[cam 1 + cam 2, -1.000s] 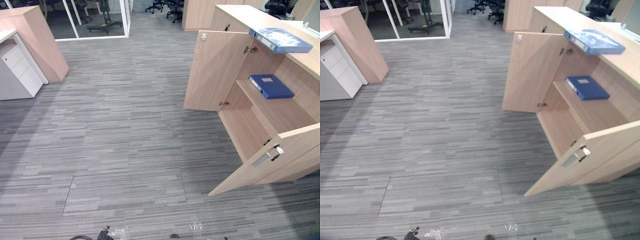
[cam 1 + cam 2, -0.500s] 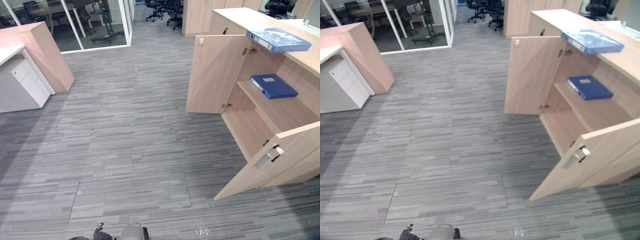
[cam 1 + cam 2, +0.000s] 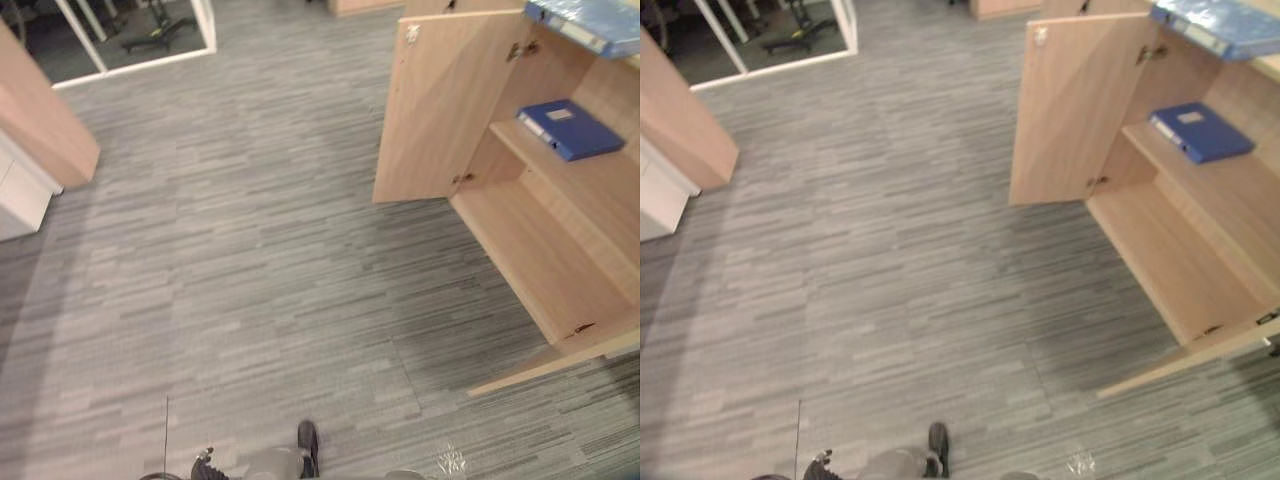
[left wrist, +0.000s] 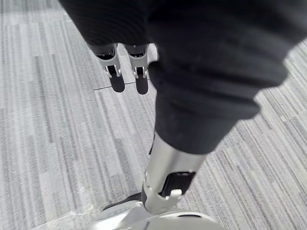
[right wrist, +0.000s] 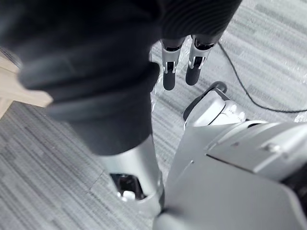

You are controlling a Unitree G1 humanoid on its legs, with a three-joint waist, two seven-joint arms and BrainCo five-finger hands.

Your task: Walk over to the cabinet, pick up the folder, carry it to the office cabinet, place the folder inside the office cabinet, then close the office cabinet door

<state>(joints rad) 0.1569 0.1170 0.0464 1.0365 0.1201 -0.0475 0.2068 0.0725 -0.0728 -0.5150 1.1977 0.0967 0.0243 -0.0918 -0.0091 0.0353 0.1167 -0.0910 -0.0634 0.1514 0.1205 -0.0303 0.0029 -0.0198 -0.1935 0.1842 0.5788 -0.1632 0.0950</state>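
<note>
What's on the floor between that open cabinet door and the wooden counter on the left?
Nothing but bare grey carpet lies between the open cabinet door and the wooden counter; the left eye view shows that stretch.

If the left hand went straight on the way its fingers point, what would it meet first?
The grey carpet. The left hand points its straight fingers down at it with nothing between, though depth is unclear.

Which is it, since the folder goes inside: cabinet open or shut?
Open: far door and near door stand outward, baring the shelf.
</note>
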